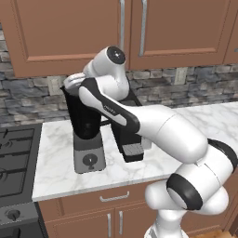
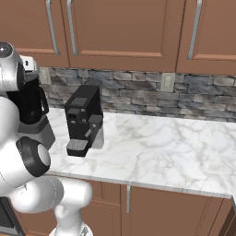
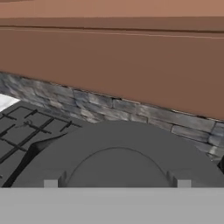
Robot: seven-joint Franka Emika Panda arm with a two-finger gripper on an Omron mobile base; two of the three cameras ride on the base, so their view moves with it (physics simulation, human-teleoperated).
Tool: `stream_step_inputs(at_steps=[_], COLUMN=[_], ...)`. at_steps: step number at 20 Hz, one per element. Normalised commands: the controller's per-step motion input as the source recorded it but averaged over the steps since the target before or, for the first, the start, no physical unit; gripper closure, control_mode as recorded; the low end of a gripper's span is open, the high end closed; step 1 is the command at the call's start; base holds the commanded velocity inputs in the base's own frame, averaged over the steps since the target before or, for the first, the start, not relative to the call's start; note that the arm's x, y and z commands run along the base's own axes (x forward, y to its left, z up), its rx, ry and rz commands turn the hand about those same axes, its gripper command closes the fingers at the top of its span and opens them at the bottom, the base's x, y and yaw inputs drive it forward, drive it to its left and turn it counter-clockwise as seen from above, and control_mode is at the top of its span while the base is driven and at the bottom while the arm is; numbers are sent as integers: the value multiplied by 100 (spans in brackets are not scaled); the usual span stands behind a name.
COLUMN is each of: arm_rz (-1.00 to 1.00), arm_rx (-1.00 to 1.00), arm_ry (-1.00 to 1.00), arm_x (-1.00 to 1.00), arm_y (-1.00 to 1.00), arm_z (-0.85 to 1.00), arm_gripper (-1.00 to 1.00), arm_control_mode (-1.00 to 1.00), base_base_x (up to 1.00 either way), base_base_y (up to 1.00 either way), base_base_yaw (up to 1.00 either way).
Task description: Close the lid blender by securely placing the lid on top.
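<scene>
Your hand (image 1: pixel 74 83) sits directly over the mouth of the blender (image 1: pixel 86 132), at the top of the jar in the left base view; how far its fingers stand apart you cannot tell, since the arm's white body hides them there and the hand view shows just two small pale tabs low in the frame. Hand view: one lid (image 3: pixel 118 157), a round dark grey disc with a raised centre, lies just in front of the hand and spans most of the lower frame; whether the hand grips it or merely rests above it you cannot tell, nor whether it is seated on the jar. One blender: a tall dark translucent jar on a grey boxy base with one round knob, standing on the white marble tabletop (image 1: pixel 56 158) near its left end, next to the black stove (image 1: pixel 14 158). In the right base view the jar's side handle (image 2: pixel 44 103) faces right, toward the coffee machine. The jar's contents cannot be made out. One black coffee machine (image 2: pixel 83 120), upright on the tabletop just to the right of the blender, apart from it. Behind both: one grey stone backsplash (image 2: pixel 138 90) and brown wall cabinets (image 2: pixel 124 27) with metal bar handles. Below the tabletop: brown drawers and doors (image 1: pixel 93 209).
</scene>
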Motion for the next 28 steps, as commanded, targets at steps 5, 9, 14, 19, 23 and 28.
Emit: stream_step_inputs(at_steps=[5, 9, 14, 19, 23, 28], arm_rz=[0, 0, 0, 0, -3, -3], arm_rx=[-3, 0, 0, 0, 0, 1], arm_ry=[0, 0, -2, -5, -7, -7], arm_x=[-20, -18, -25, -46, -76, -89], arm_y=[10, 1, 0, 0, 0, 0], arm_z=[-44, -10, -1, 2, 4, 0], arm_gripper=[-100, -100, -100, -100, -100, -100], arm_control_mode=[-100, -100, -100, -100, -100, -100], base_base_x=[0, 0, 0, 0, 0, 0], base_base_y=[0, 0, 0, 0, 0, 0], base_base_yaw=[0, 0, 0, 0, 0, 0])
